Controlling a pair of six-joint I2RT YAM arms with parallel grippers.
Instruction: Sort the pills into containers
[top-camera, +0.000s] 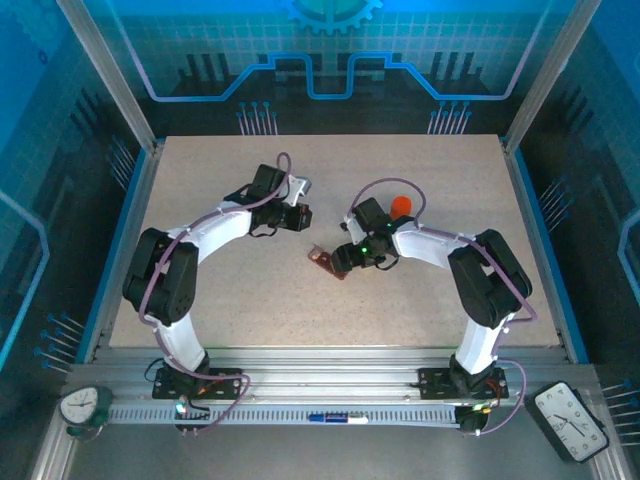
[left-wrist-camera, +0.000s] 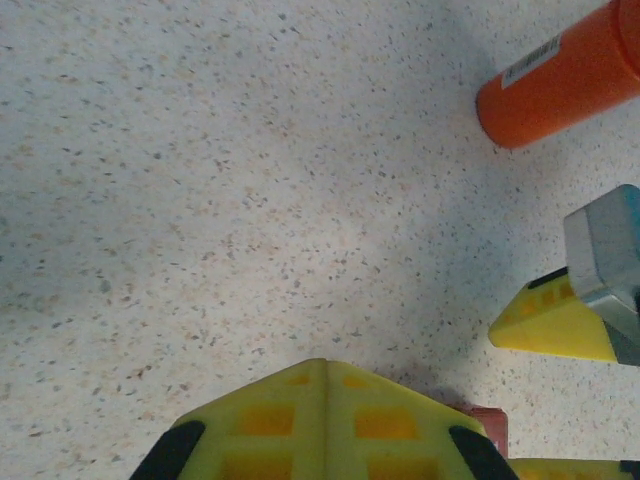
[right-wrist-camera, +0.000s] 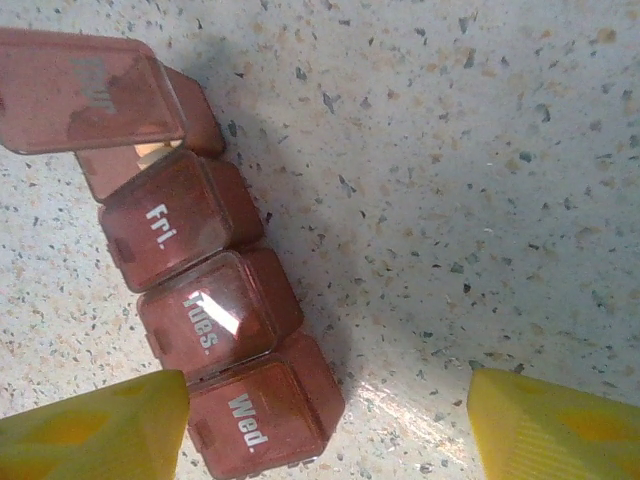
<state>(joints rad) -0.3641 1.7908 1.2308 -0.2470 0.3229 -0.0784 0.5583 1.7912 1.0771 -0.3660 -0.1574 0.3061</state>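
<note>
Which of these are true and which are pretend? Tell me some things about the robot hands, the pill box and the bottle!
1. The left gripper is shut. True.
2. The right gripper is squeezed shut. False: its yellow fingers stand wide apart.
3. One lid of the containers is flipped open. True.
4. The bottle is blue. False: the bottle is orange.
5. One lid says "Fri." True.

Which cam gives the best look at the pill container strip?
Right wrist: the pill container strip is close up, four compartments in a row, lids reading Fri., Tues., Wed., the end lid flipped open. Top external shows a tiny reddish strip; left wrist catches one reddish corner at the bottom edge.
</note>
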